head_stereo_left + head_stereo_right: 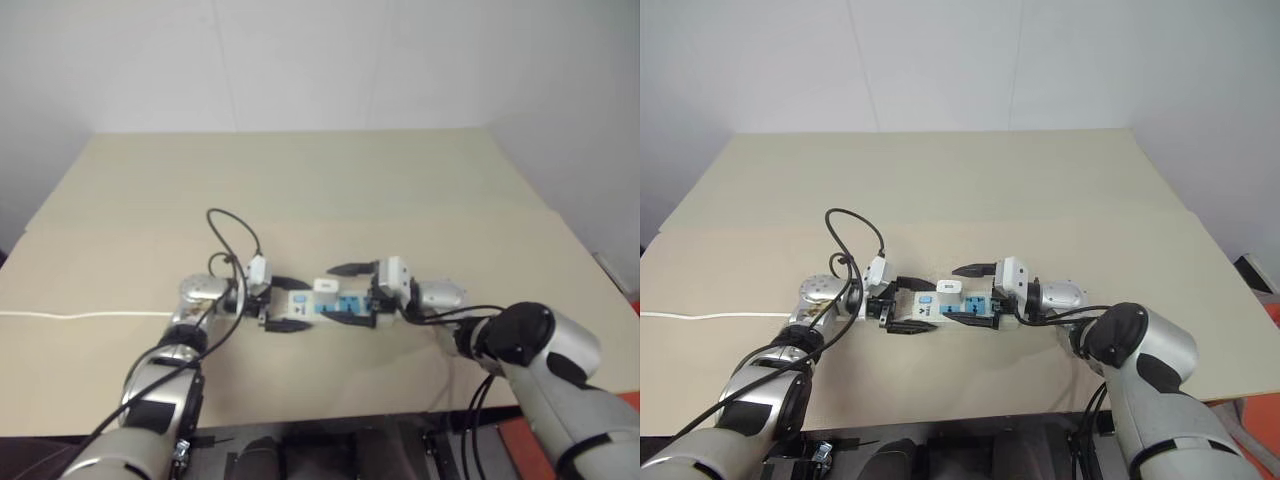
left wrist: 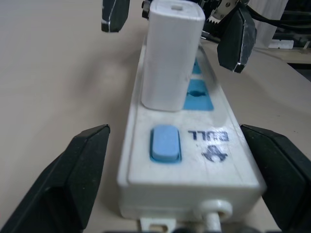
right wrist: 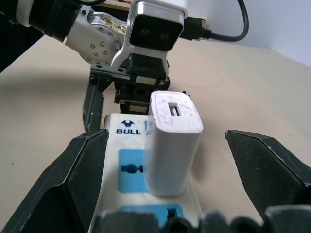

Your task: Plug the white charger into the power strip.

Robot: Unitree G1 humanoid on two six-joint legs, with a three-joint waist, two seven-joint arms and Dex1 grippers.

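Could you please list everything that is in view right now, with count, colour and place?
white charger: one, white, standing upright in the power strip's socket nearest the switch.
power strip: one, white with blue socket faces and a blue switch, lying flat on the table between the two grippers.
cord: one, thin white, running along the table toward its left edge.
table: one, beige, under everything.
left gripper: one, black fingers open, either side of the strip's switch end.
right gripper: one, black fingers open, flanking the strip's other end.
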